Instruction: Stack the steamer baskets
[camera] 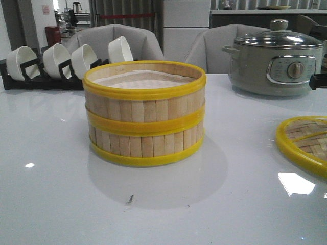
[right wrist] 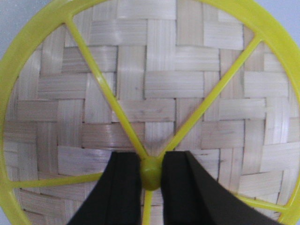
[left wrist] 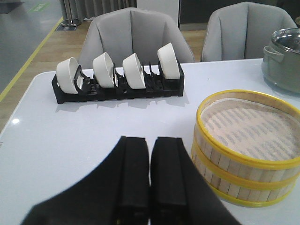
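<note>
Two steamer baskets stand stacked one on the other at the middle of the white table, a pale liner inside the top one; the stack also shows in the left wrist view. The woven lid lies low at the right edge of the front view. In the right wrist view my right gripper is shut on the lid's yellow centre knob, with the woven lid filling the view. My left gripper is shut and empty, above the table beside the stack. Only part of the right gripper shows in the front view, at the right edge.
A black rack with several white bowls stands at the back left, also in the left wrist view. A grey-green electric pot with a glass lid stands at the back right. Grey chairs stand behind the table.
</note>
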### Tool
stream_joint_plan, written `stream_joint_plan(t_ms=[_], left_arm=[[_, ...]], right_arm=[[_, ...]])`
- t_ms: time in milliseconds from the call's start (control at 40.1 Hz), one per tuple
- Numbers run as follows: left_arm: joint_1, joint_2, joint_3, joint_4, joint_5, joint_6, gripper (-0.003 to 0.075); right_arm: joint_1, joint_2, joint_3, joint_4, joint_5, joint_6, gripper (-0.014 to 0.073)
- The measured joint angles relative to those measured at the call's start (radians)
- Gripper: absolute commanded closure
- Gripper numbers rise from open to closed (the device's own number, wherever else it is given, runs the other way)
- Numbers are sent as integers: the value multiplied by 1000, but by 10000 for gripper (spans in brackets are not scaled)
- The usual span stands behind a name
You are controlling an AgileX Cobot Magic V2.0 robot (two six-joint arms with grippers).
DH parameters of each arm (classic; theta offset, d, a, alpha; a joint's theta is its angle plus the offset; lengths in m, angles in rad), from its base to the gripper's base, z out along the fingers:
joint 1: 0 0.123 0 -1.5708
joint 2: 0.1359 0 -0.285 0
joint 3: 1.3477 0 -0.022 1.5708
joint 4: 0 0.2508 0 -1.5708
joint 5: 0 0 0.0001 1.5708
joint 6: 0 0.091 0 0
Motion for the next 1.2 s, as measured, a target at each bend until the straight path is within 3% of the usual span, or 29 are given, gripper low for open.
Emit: stream_joint_plan(t_ms=[75, 325, 549, 924, 1198], left_arm=[[0, 0, 0, 0, 0, 0, 625], [0, 0, 0, 0, 0, 0, 625], [0, 0, 0, 0, 0, 0, 625], [0, 0, 0, 0, 0, 0, 625], [0, 0, 0, 0, 0, 0, 625]], right_arm=[[0, 0, 0, 0, 0, 0, 548], [2, -5, -4, 0, 5, 0, 536], [66, -75, -103, -7, 100, 0, 536], [343, -95, -467, 12, 253, 0, 536], [568, 64, -757, 58, 320, 0, 536]])
